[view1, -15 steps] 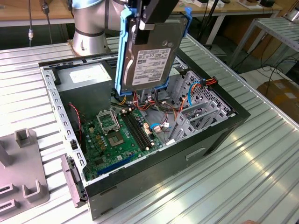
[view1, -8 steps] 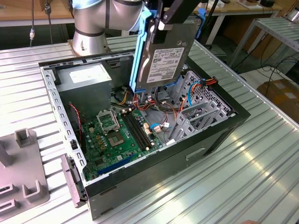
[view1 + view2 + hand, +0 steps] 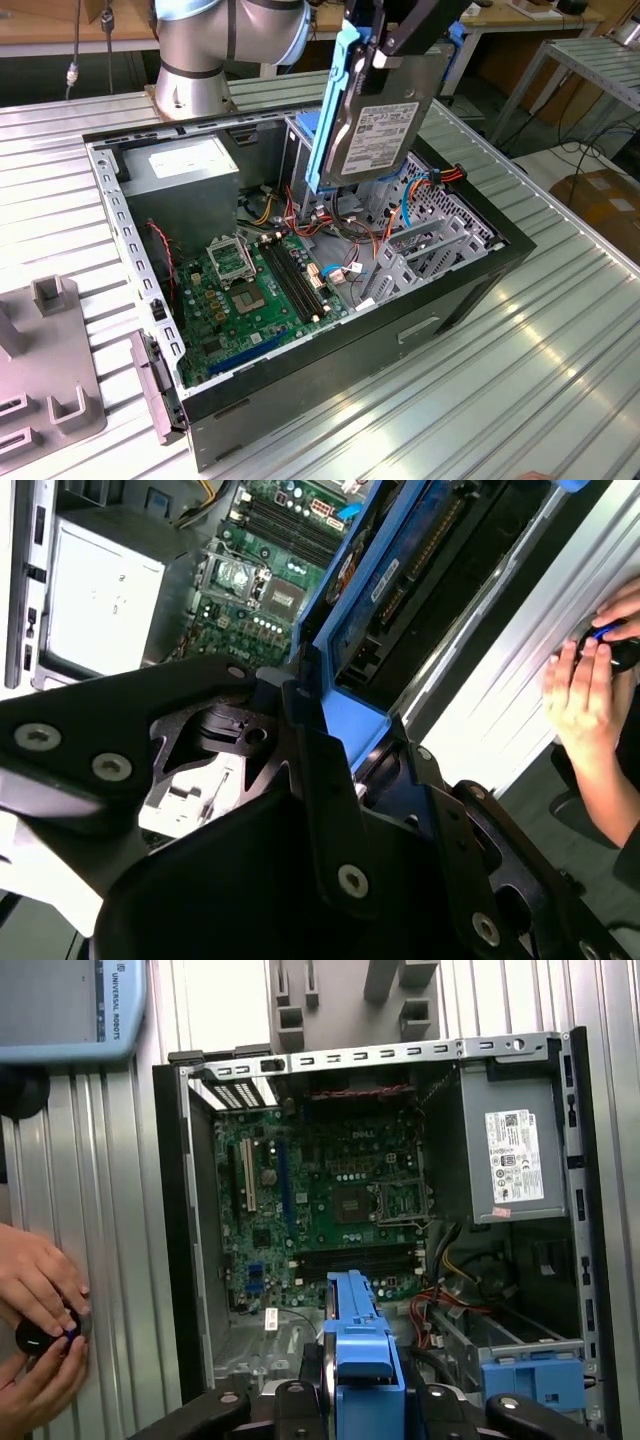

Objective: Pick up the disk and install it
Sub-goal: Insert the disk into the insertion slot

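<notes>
The disk, a grey drive in a bright blue carrier rail, hangs on edge and tilted above the open computer case. My gripper is shut on its upper end. The disk's lower end is over the drive bay area and cables at the case's far side, clear of them. In both wrist views the blue carrier runs out from between my black fingers toward the motherboard.
The case holds a motherboard, a grey power supply and a metal cage with a blue latch. A person's hands work beside the case. A grey fixture stands at the exterior view's left.
</notes>
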